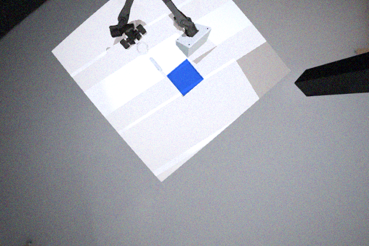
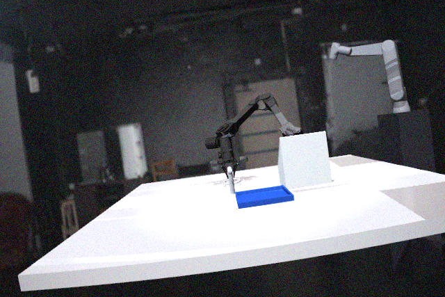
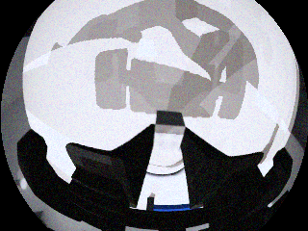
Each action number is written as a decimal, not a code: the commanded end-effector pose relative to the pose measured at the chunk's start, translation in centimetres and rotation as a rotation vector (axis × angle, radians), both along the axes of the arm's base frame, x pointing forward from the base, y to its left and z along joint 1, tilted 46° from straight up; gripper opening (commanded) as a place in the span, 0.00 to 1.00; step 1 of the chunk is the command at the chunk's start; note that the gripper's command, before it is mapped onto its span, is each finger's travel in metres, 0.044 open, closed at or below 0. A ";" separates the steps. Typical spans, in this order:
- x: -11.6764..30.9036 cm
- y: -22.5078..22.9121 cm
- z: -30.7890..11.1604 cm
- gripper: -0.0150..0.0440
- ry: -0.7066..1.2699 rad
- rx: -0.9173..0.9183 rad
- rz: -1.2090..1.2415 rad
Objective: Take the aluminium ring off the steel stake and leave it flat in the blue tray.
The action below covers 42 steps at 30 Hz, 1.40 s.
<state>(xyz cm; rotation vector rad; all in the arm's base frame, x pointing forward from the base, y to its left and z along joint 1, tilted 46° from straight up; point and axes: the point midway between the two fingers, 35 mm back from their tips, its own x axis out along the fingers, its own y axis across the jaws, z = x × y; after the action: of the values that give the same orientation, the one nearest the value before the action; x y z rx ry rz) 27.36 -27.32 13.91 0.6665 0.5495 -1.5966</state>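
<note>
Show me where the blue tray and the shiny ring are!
Blue tray (image 1: 185,77) (image 2: 265,200) (image 3: 170,208): top view, its floor; exterior view, its front wall; wrist view, the strip of it that shows.
Ring (image 1: 147,48) (image 3: 166,175): top view, its band; wrist view, its curved band.

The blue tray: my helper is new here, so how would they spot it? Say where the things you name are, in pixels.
On the white table (image 1: 190,136) (image 2: 215,236) (image 3: 58,87), find the big pale block (image 1: 196,37) (image 2: 305,158). The blue tray (image 1: 184,77) (image 2: 265,199) (image 3: 171,208) lies near its foot, shallow and square-cornered. Nothing else on the table is blue.
</note>
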 end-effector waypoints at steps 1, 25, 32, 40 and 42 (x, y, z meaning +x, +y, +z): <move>0.2 0.4 0.8 0.25 -0.012 -0.008 0.000; 0.4 3.1 3.1 0.25 -0.010 -0.005 0.005; 0.4 3.2 2.9 0.25 -0.002 0.003 0.008; 4.9 7.1 1.6 0.25 -0.152 0.034 0.079; 5.7 8.1 1.2 0.25 -0.177 0.046 0.095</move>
<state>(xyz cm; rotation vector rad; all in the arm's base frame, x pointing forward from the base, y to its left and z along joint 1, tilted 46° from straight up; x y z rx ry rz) 31.88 -20.65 15.63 0.7634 0.4895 -1.4640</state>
